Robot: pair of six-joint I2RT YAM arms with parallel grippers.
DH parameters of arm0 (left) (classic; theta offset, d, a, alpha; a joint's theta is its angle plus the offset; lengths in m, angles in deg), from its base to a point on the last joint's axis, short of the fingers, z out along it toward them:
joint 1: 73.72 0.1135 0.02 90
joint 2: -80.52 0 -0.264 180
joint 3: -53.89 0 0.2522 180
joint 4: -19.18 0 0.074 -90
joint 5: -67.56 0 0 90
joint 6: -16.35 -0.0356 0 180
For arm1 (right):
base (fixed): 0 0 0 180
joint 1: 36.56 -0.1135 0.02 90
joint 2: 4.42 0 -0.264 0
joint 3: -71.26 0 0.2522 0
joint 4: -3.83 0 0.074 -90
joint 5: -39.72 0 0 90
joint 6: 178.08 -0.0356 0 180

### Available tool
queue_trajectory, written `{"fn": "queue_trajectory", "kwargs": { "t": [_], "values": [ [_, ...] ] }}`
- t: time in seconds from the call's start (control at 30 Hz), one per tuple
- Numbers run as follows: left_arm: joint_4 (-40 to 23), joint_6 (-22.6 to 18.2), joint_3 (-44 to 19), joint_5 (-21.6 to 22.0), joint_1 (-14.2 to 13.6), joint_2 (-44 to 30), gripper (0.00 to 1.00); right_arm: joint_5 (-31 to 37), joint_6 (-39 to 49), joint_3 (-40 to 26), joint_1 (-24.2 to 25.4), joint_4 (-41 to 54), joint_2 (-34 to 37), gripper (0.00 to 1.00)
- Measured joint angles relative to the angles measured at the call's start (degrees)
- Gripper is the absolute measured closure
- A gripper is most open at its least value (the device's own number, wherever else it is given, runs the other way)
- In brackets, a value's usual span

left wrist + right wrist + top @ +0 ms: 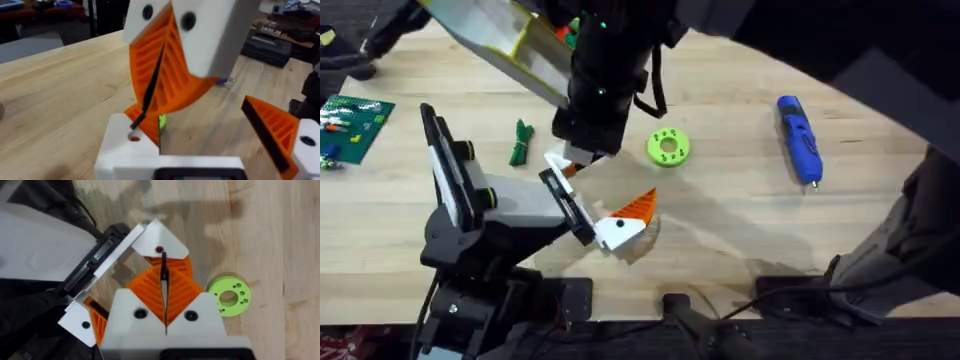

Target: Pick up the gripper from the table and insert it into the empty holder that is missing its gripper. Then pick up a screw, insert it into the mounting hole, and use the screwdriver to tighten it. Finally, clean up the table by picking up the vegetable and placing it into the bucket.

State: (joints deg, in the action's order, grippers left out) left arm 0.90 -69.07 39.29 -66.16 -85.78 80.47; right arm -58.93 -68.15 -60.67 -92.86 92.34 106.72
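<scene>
A thin screw (163,282) stands pinched between the right gripper (165,311)'s pressed pads, tip at the hole beside the left gripper (603,215), which is spread. Lime disc (668,147) just beyond; vegetable (521,141) and screwdriver (799,138) lie apart on the bench (740,225).

The right gripper (582,160) sits mostly under its own dark, blurred arm in the overhead view, so its fingertips are hidden. In the left wrist view the lime-green disc (162,121) is a mere sliver behind orange pads (165,75), and the screwdriver (223,80) is perhaps that small blur.
</scene>
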Motion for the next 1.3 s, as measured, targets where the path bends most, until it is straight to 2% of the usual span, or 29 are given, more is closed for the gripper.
{"fn": "queue_trajectory", "kwargs": {
  "t": [1.3],
  "values": [
    [0.00, 1.54, 0.00, 1.70, 0.11, 0.01, 0.010, -1.36, -1.49, 0.00, 0.05, -4.56, 0.00, 0.993]
  ]
}}
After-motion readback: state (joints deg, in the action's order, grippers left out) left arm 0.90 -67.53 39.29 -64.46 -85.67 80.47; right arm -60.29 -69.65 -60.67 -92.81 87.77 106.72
